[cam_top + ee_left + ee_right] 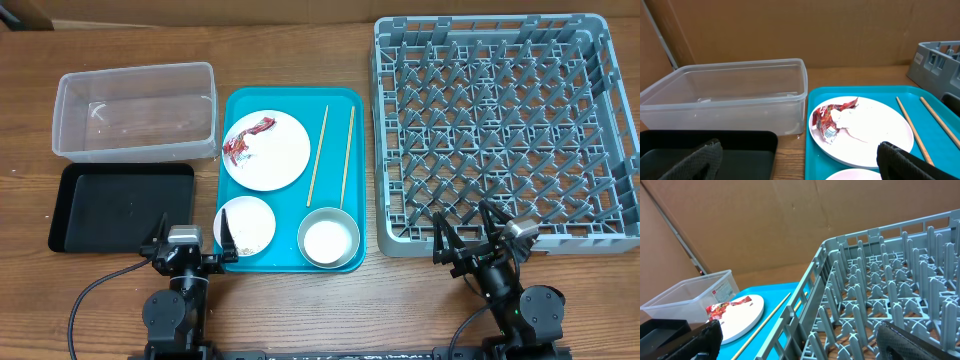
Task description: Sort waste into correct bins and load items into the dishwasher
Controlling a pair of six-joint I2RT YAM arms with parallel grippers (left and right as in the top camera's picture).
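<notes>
Teal plastic forms the tray (290, 100) at the middle of the wooden bench (30, 180), and most of the task's things are seen on it. A large white plate (285, 160) lies at its far left, with a crumpled red wrapper (243, 140) and a white tissue (860, 122) resting on it. A smaller plate (250, 220), marked with a few rice grains (231, 236), is placed nearer. A grey-rimmed bowl (328, 237) is set just beside it to the right. Two chopsticks (318, 155) are laid lengthwise along the tray's right half.

A clear tub (135, 110) and, nearer, a black tray (120, 205) are set to the left. A grey rack (500, 130) is set to the right.

The left tool (192, 238) is spread wide and nothing is held in it. It is poised at the near edge, between the black tray and the teal tray. The right tool (465, 228) is likewise spread wide and unloaded, at the rack's near rim.
</notes>
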